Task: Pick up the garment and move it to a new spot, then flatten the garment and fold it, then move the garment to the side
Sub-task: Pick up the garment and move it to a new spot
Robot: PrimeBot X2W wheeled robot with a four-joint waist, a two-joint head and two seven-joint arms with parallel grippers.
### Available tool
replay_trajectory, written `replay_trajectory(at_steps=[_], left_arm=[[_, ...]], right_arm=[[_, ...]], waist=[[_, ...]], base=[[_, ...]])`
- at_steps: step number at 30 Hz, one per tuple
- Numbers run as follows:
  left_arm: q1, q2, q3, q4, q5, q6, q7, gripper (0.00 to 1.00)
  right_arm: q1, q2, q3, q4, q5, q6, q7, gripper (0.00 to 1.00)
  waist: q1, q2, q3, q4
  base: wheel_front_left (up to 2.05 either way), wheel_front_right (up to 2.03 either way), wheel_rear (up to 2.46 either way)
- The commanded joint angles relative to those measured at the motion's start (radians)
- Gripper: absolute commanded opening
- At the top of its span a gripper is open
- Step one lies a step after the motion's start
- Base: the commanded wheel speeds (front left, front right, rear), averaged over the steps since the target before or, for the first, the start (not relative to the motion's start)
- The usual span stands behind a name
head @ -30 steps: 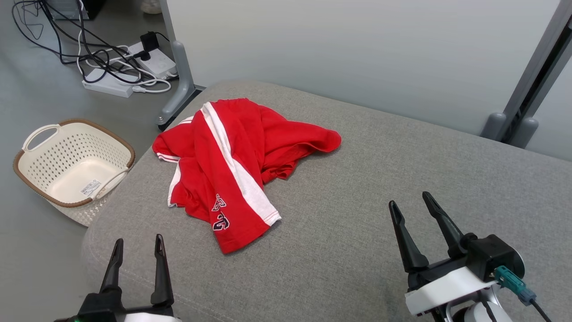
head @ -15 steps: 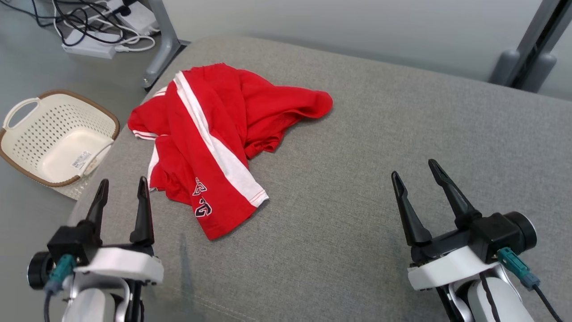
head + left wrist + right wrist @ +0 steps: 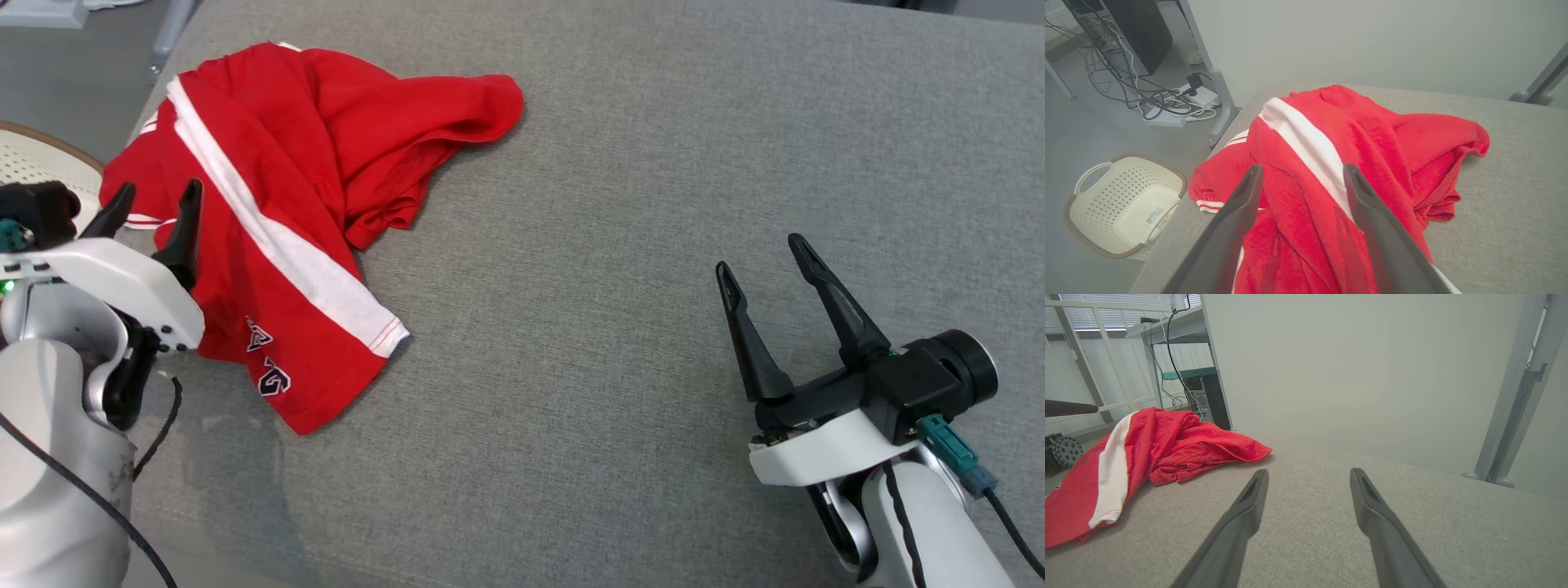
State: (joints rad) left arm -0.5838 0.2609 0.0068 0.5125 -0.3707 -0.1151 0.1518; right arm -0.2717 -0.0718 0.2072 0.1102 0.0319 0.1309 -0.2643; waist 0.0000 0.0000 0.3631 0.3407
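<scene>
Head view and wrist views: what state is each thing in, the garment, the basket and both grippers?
garment, crumpled in a heap on the cushion, not held
left gripper, open, poised at the garment, gripping nothing
right gripper, open, empty, over bare cushion
basket, upright, empty

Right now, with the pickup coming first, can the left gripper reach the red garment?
Probably yes: the left gripper hangs open right beside the red garment on the grey cushion, nothing between them.
</scene>
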Motion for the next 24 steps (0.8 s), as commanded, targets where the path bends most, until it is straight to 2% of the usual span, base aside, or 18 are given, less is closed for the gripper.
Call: replay_trajectory(at_steps=[1,7,16,17,18,24], left_arm=[[-0.033,0.012,-0.001,0.016,-0.014,-0.005,0.023,1.00],[-0.112,0.047,-0.010,0.092,-0.054,-0.011,0.115,1.00],[-0.177,0.054,-0.010,0.205,-0.090,-0.011,0.176,1.00],[-0.182,0.055,-0.010,0.215,-0.092,-0.009,0.178,0.40],[-0.188,0.058,-0.011,0.222,-0.088,-0.006,0.175,0.00],[-0.203,0.070,-0.015,0.231,-0.067,0.011,0.114,0.00]], right_arm=[[-0.014,-0.008,0.000,-0.006,-0.011,0.000,-0.002,1.00],[-0.029,-0.011,0.002,-0.011,-0.010,0.000,-0.002,1.00],[-0.039,-0.010,0.001,-0.017,-0.012,0.000,-0.002,1.00],[-0.040,-0.009,0.002,-0.017,-0.013,0.000,-0.002,1.00],[-0.040,-0.008,0.003,-0.016,-0.013,0.000,-0.002,1.00],[-0.033,-0.003,0.001,-0.009,-0.008,0.000,-0.002,1.00]], waist=[[0.0000,0.0000,0.026,-0.026],[0.0000,0.0000,0.053,-0.056],[0.0000,0.0000,0.077,-0.081],[0.0000,0.0000,0.078,-0.083],[0.0000,0.0000,0.079,-0.085],[0.0000,0.0000,0.065,-0.086]], base=[[0.00,0.00,0.00],[0.00,0.00,0.00],[0.00,0.00,0.00],[0.00,0.00,0.00],[0.00,0.00,0.00],[0.00,0.00,0.00]])
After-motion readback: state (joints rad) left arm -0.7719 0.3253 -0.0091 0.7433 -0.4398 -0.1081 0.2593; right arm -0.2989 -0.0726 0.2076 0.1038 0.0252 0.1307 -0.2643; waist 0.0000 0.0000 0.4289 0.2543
